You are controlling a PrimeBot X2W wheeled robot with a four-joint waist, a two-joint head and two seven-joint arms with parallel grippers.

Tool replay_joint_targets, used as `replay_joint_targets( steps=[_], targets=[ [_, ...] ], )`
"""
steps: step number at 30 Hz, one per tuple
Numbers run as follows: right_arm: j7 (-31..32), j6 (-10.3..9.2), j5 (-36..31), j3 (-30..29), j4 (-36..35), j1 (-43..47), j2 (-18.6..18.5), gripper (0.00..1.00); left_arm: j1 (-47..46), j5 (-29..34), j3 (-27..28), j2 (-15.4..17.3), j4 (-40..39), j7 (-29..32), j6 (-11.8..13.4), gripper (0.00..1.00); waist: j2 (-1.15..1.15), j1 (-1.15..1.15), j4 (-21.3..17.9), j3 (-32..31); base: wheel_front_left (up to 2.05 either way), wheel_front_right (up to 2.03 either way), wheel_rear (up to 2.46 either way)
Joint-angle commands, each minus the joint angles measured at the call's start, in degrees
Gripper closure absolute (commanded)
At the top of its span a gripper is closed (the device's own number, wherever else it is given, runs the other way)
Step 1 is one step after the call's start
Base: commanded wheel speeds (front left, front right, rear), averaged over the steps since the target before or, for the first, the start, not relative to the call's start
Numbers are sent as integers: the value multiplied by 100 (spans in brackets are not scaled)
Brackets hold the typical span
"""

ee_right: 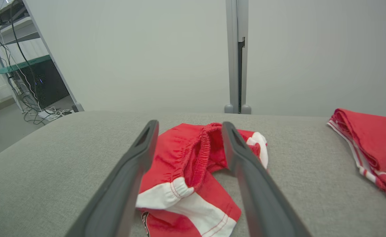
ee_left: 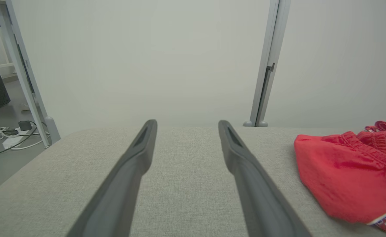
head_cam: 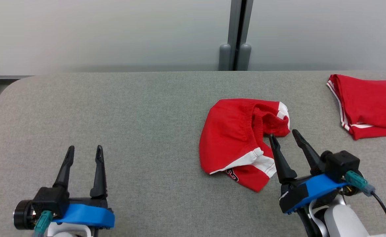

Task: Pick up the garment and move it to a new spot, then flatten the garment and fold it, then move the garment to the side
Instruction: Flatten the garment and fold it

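A crumpled red fabric garment (head_cam: pixel 242 138) with white trim lies right of centre on the grey woven tabletop (head_cam: pixel 130 115), directly ahead of the right claw (head_cam: pixel 283 133). That claw is spread wide and holds nothing. Its left fingertip is at the heap's right edge, but hovers above the cloth without touching it. The left claw (head_cam: pixel 84 147), also wide and empty, hovers well apart at the near left. The cloth is soft and wrinkled, with a gathered elastic waistband opening to the right. The heap's long axis runs from far to near, its white-banded hem nearest the robot. A folded red garment with white stripes (head_cam: pixel 367 105) lies at the far right.
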Motion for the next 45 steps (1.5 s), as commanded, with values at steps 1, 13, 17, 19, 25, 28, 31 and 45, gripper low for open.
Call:
replay_joint_targets(
  steps=[1,13,17,19,25,28,31,45],
  targets=[
    [40,1,28,40,232,-198,-5,0,-141,60,-8,-19,4,-24,-50,0,0,0,98,88,0,0,0],
    [-341,1,331,118,1838,-657,-8,0,-433,178,1,-165,57,-24,-181,0,0,0,383,366,0,0,0],
    [-533,2,891,278,2235,-774,-7,0,-454,215,57,-193,68,-24,-217,0,0,0,403,419,0,0,0],
    [-624,1,971,404,2439,-839,-7,0,-460,250,66,-218,77,-24,-237,0,0,0,411,444,0,0,0],
    [-832,1,1270,747,2857,-1145,-9,100,-567,310,79,-285,120,-24,-284,0,0,0,453,492,0,0,0],
    [-887,1,1266,676,2937,-1211,-13,100,-565,342,109,-313,124,-24,-306,0,0,0,455,490,0,0,0],
    [-921,1,1024,405,2936,-1298,-13,100,-516,360,163,-325,120,-24,-322,0,0,0,433,473,0,0,0],
    [-764,1,-471,-484,1765,-1527,-217,100,-475,441,202,-459,193,-24,-415,0,0,0,445,350,0,0,0]
  ],
)
